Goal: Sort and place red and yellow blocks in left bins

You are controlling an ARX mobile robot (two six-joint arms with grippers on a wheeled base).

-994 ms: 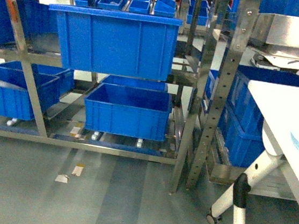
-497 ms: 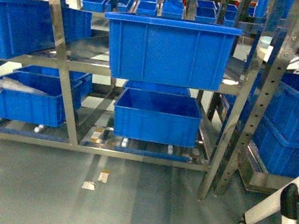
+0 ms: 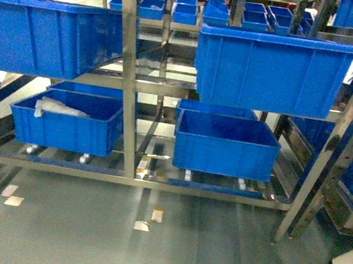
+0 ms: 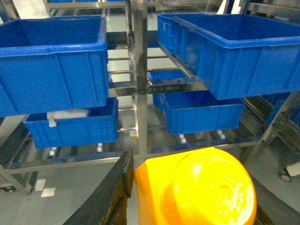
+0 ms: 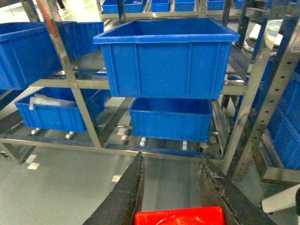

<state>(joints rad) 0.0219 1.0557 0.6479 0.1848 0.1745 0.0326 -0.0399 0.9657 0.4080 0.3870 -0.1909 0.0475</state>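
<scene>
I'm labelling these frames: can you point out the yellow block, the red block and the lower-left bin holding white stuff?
yellow block (image 4: 197,187): left wrist view, domed top.
red block (image 5: 179,216): right wrist view, top face.
lower-left bin (image 3: 65,129): head view, front wall.

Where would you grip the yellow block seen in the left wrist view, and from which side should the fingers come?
Grip the yellow block on its two flat side faces, as the left gripper does now, with its fingers on opposite sides. Avoid closing over the domed stud: it is round and glossy, so pads would likely slip, while the flat sides give parallel contact.
</scene>
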